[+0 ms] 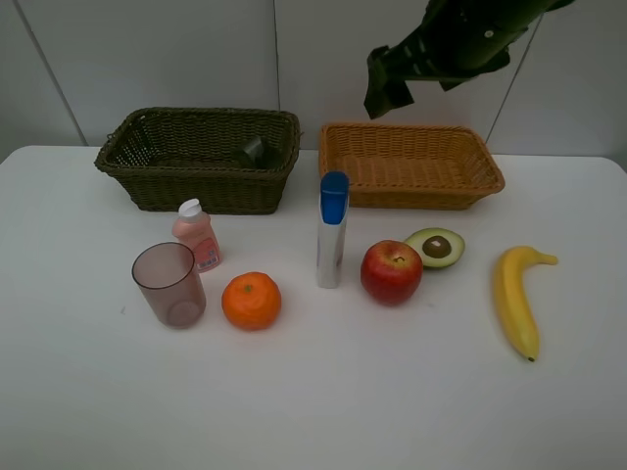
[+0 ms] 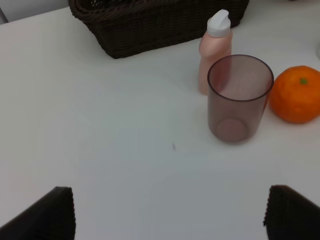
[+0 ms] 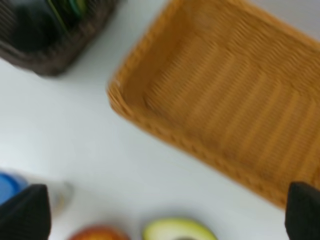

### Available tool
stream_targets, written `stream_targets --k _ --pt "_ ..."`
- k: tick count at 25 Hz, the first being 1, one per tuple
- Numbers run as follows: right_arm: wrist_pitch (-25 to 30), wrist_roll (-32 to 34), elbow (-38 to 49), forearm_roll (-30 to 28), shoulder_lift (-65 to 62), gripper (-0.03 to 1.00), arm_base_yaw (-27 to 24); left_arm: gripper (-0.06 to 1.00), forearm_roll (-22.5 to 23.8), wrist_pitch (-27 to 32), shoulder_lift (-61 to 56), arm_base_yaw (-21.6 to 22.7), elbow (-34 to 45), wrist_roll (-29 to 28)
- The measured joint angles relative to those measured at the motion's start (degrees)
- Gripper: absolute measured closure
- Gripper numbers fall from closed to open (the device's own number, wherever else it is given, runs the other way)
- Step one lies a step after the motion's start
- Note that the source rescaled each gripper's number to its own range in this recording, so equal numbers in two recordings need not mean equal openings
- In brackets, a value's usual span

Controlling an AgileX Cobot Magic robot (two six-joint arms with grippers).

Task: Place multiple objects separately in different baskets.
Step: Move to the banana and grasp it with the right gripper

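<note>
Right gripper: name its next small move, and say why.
Probably lower the right gripper toward the banana. Its jaws stand open and empty above the orange-tan basket, which holds nothing yet, and the banana lies on the table in front of that basket, off to the right.

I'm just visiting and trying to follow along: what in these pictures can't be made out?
- High view: a dark object inside the dark basket, too dim and small to identify.
- High view: the arm, cut off by the top edge.
- Right wrist view: blurred throughout; apple and avocado cut off by the frame edge.
- Left wrist view: orange cut off by the frame edge; dark basket's inside out of frame.
</note>
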Motion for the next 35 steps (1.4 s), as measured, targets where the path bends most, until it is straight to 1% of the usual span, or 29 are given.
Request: stream_targets --k 4,9,16,23,29,35 --pt "1.1 0.0 7.1 -0.3 -3.8 -0.02 -2.9 -0.06 0.0 0.0 0.0 0.0 0.0 0.0" --pt "4.2 0.0 12.7 -0.4 -4.9 -0.02 -6.8 -0.06 0.0 0.0 0.0 0.0 0.0 0.0" --pt "3.6 0.0 20.3 -1.7 -5.0 -0.02 -11.8 -0.06 0.0 0.0 0.0 0.0 0.0 0.0" --pt "1.3 0.0 23.6 -1.3 -4.2 -0.02 -14.5 -0.06 0.0 0.0 0.0 0.0 0.0 0.0" --pt "-1.1 0.0 24.3 1.7 1.8 -0.02 -16.5 -0.06 0.0 0.0 0.0 0.0 0.0 0.0" --pt "-2.9 0.0 24.3 3.0 8.2 -0.02 -17.9 -0.06 0.0 0.0 0.0 0.0 0.0 0.0"
